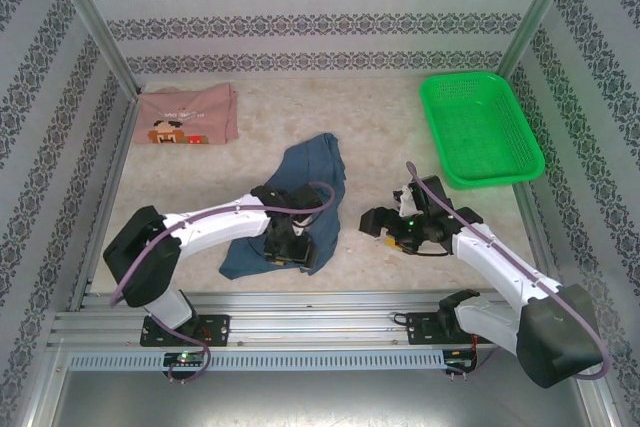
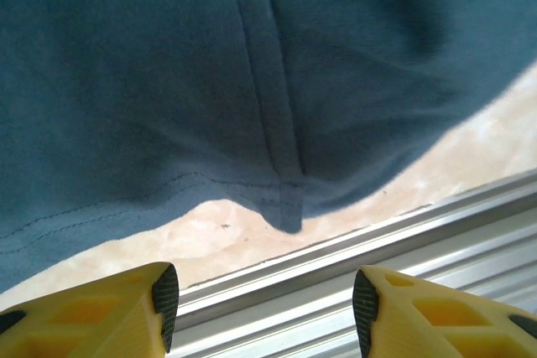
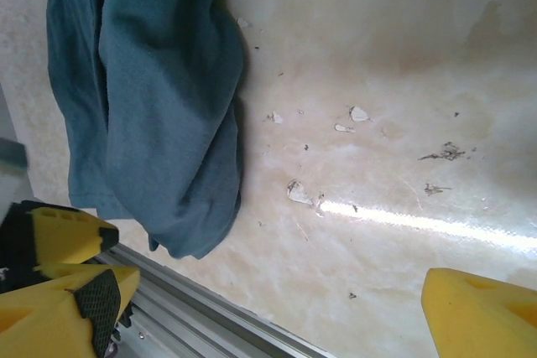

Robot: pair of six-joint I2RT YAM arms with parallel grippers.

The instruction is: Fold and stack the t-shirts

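Note:
The dark slate-blue t-shirt (image 1: 305,187) lies crumpled in the middle of the table. My left gripper (image 1: 288,251) hangs over its near end. In the left wrist view the shirt's hem and seam (image 2: 281,165) lie just beyond my left gripper (image 2: 264,301), whose yellow fingers (image 2: 155,303) stand apart with nothing between them. My right gripper (image 1: 383,226) is open over bare table to the right of the shirt. In the right wrist view the blue shirt (image 3: 155,106) lies at the upper left, apart from the wide-open gripper (image 3: 277,312). The pink t-shirt (image 1: 186,114) lies folded at the far left, print up.
A green mesh basket (image 1: 482,127) stands at the far right. An aluminium rail (image 1: 320,299) runs along the table's near edge, close under the left gripper. Patterned walls and metal posts close in the table's sides and back. Bare tabletop (image 3: 377,165) lies right of the blue shirt.

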